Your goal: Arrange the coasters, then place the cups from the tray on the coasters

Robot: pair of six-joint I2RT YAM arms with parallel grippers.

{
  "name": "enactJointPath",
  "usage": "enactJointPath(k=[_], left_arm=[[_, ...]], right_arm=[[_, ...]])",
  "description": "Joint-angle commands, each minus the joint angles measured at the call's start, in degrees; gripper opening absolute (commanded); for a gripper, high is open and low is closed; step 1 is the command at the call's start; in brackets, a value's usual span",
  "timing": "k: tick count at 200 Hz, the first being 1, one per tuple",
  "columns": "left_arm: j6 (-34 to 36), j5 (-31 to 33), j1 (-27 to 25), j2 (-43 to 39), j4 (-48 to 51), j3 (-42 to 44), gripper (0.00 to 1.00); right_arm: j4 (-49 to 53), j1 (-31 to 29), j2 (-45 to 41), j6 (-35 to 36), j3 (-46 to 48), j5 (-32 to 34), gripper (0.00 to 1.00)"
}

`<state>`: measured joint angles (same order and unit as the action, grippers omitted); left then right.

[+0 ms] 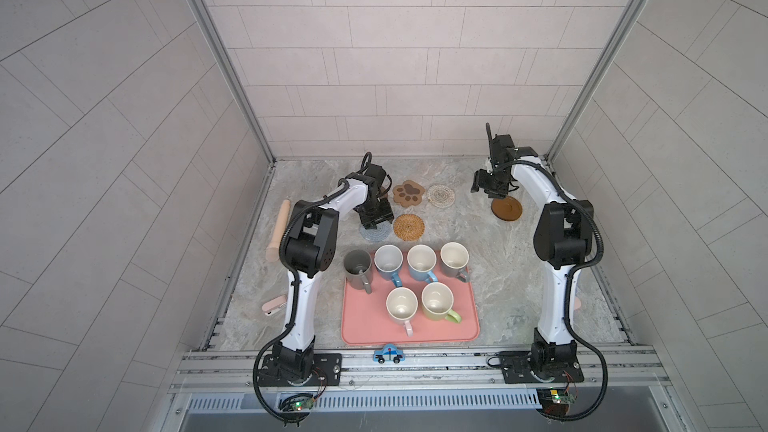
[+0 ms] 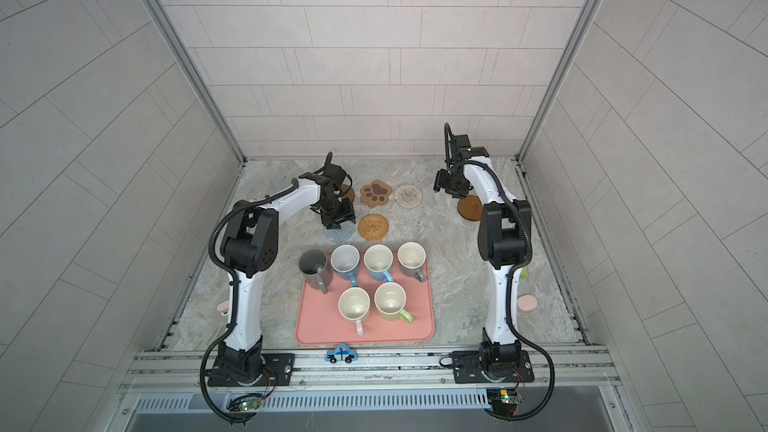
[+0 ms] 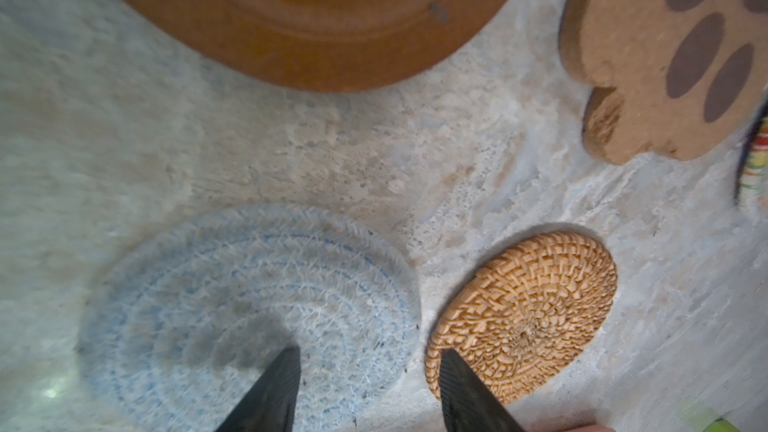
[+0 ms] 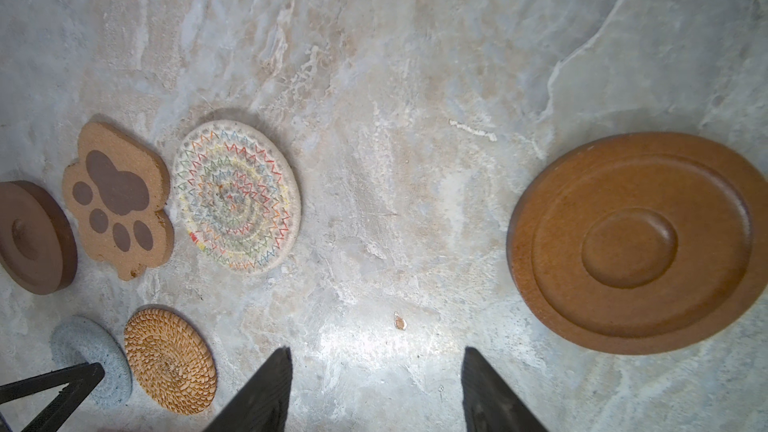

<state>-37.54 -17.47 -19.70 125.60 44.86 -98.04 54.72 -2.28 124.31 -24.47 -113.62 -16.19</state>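
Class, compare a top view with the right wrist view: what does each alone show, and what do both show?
Only the top view: six cups, the pink tray and a toy car. Only the right wrist view: coloured zigzag stitching on the cream mat, and that the right gripper stands open. Both: two brown discs, the paw mat, the rattan mat, the grey-blue mat and the cream mat.
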Motion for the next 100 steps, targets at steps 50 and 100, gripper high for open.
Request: enactJointPath(k=[50, 100], left_arm=[[1.94, 1.21, 1.26, 2.58, 1.38, -2.22, 0.61], [1.86, 1.04, 1.27, 1.69, 0.93, -0.93, 0.61]], right_arm=[[2.5, 0.16, 0.14, -0.08, -0.29, 1.68, 0.67], [2.41, 0.13, -0.3, -0.02, 0.24, 1.77, 0.67]])
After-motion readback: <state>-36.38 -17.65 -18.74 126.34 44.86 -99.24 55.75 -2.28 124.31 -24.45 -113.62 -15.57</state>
